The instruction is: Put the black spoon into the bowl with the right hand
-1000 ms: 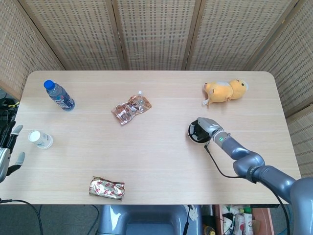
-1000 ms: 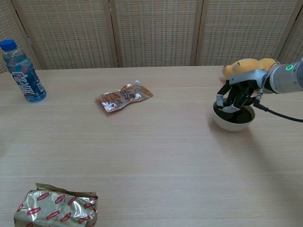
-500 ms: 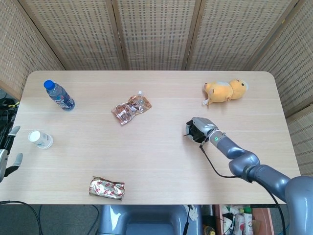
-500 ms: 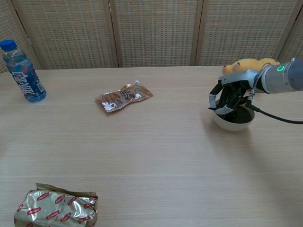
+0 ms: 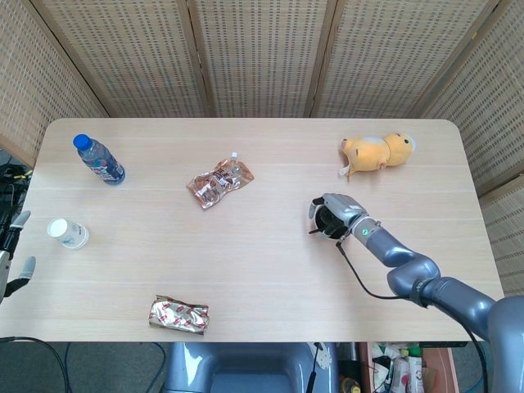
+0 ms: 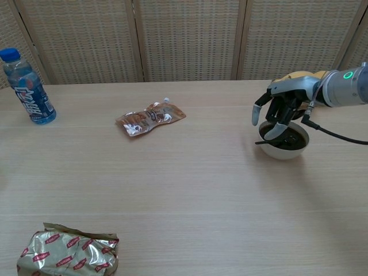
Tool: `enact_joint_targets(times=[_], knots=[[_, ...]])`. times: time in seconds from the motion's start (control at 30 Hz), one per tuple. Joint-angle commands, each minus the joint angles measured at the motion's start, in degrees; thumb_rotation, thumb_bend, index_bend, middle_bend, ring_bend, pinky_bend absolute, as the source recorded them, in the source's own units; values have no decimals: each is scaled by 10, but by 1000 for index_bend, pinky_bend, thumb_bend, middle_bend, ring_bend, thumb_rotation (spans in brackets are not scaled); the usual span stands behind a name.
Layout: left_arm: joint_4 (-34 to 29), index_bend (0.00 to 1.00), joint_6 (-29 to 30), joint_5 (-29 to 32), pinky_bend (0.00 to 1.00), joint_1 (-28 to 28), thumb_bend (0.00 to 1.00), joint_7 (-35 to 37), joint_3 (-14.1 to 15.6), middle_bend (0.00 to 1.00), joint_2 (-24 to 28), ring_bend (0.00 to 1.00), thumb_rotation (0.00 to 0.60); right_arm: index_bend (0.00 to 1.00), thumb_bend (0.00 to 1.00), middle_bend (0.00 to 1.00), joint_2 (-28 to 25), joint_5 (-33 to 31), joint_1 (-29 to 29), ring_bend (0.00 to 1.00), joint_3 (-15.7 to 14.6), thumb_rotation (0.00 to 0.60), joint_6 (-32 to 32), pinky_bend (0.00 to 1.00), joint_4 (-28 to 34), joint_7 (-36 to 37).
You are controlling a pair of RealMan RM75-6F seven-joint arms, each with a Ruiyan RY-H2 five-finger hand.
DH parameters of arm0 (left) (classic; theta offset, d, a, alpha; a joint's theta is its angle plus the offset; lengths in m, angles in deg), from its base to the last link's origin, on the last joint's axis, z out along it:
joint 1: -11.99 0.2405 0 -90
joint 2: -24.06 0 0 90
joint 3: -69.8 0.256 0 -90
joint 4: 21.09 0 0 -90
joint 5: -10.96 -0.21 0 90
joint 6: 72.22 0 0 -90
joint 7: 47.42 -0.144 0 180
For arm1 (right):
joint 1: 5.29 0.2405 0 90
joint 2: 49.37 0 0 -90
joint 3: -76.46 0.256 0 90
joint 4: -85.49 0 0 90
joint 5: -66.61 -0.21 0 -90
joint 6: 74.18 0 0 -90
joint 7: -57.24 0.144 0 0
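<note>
A small white bowl (image 6: 283,149) with a dark inside stands at the table's right. The black spoon (image 6: 263,141) lies in it, its handle poking out over the left rim. My right hand (image 6: 279,110) hovers just above the bowl with fingers spread and nothing in them. In the head view the right hand (image 5: 332,214) covers most of the bowl, and the spoon's handle tip (image 5: 313,232) shows at its lower left. My left hand (image 5: 11,250) hangs off the table's left edge, fingers apart and empty.
A yellow plush toy (image 5: 377,151) lies behind the bowl. A foil pouch (image 5: 219,182) sits mid-table, a water bottle (image 5: 98,160) and a white cup (image 5: 68,233) at the left, and a tea packet (image 5: 178,314) near the front edge.
My right hand's fingers have spread at the bowl, leaving the spoon inside it. The left hand has stayed at the table's edge.
</note>
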Motion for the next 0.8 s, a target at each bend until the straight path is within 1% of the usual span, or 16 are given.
enact_joint_targets(times=[0.03,0.1,0.27,0.33,0.4,0.43,0.53,0.6,0.7,0.8], knots=[[1,0,1,0,0,0,443,0,0,0,0,0,600,467,143,867,-19,-10,-11,961,9,600,-29,1000,23,-9],[2,0,1,1,0,1,443,1,-1,0,-2,0,600,467,143,821,-34,-18,-23,947,15,600,-58,1000,43,-19],[6,0,5,6,0,5,443,2,-2,0,-7,0,600,468,165,760,-70,-56,-60,884,22,600,-133,1000,102,-67],[8,0,6,8,0,6,444,5,-2,0,-8,0,600,468,178,727,-77,-69,-76,836,21,600,-167,996,122,-94],[10,0,7,9,0,8,444,8,-2,0,-9,0,600,467,194,683,-83,-82,-93,764,18,600,-207,973,143,-129],[11,0,8,9,0,8,444,9,-3,0,-9,0,600,468,199,668,-84,-84,-98,741,17,600,-218,958,148,-140],[15,0,9,10,0,9,443,12,-4,0,-9,0,600,467,213,606,-87,-96,-119,643,10,600,-267,873,170,-186],[16,0,12,10,0,10,442,13,-5,0,-9,0,600,467,227,563,-89,-100,-132,580,7,600,-290,813,184,-200],[19,0,16,8,0,11,443,13,-6,0,-11,0,600,468,237,510,-84,-99,-153,510,-1,600,-340,739,191,-242],[22,0,21,7,0,12,443,8,-7,0,-15,0,600,460,247,465,-73,-93,-179,459,-14,600,-407,683,192,-305]])
